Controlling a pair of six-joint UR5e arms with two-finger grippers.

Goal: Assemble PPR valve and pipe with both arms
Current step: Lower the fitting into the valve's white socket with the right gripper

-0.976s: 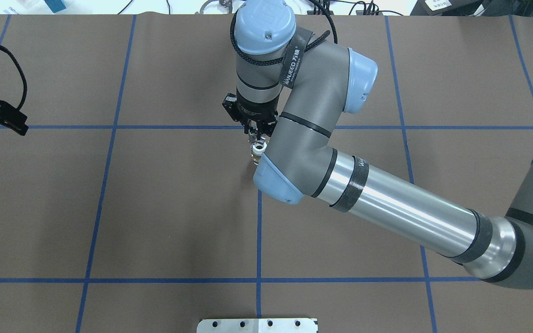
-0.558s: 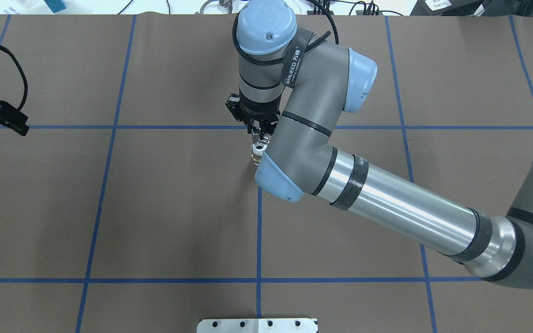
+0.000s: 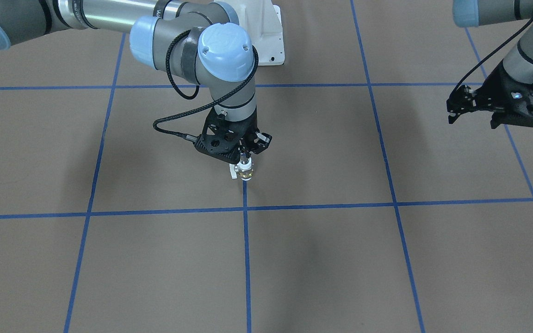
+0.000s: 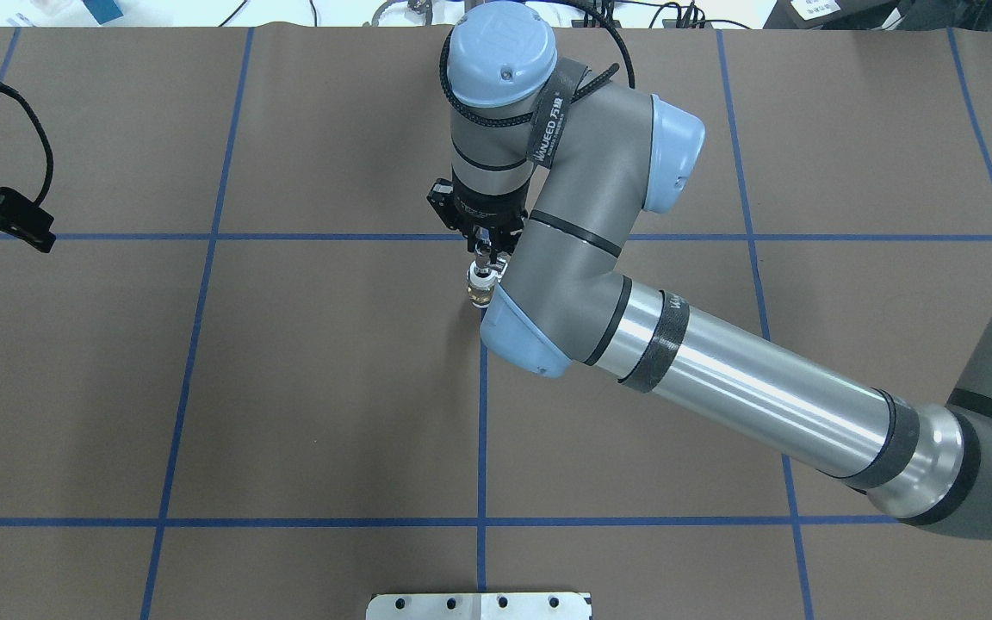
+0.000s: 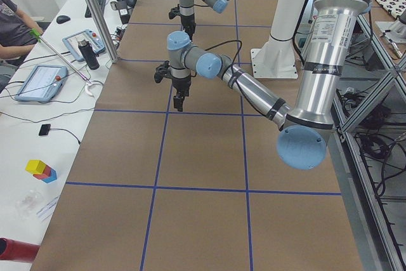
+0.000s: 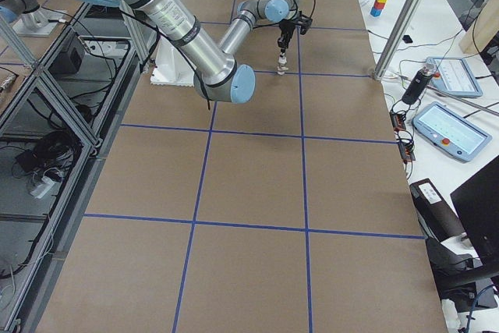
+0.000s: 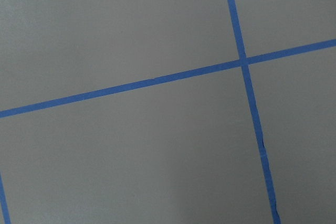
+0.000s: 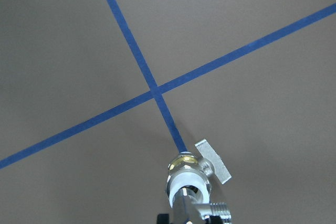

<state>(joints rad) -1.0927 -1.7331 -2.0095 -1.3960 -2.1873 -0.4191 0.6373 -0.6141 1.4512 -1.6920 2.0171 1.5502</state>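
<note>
My right gripper [image 3: 244,159] points straight down near the table's middle and is shut on the silver pipe [image 8: 199,211]. The white-and-brass PPR valve [image 3: 246,173] hangs joined beneath the pipe, upright. Its brass ring and white side handle [image 8: 212,161] sit just over a blue tape line. I cannot tell whether it touches the table. In the overhead view the valve [image 4: 480,284] shows below the right gripper [image 4: 483,257]. My left gripper [image 3: 498,111] hovers far off at the table's left side [image 4: 5,222]. It looks open and holds nothing.
Blue tape lines [image 4: 481,430] grid the brown table cover. The white robot base [image 3: 269,46] stands behind the right arm. The right forearm [image 4: 746,387] spans the table's right half. Tablets and cables lie on the side desk [image 6: 448,126].
The right wrist has shifted slightly to the right, still shut on the joined pipe and valve. The valve stays over the same spot. The left gripper has barely moved.
</note>
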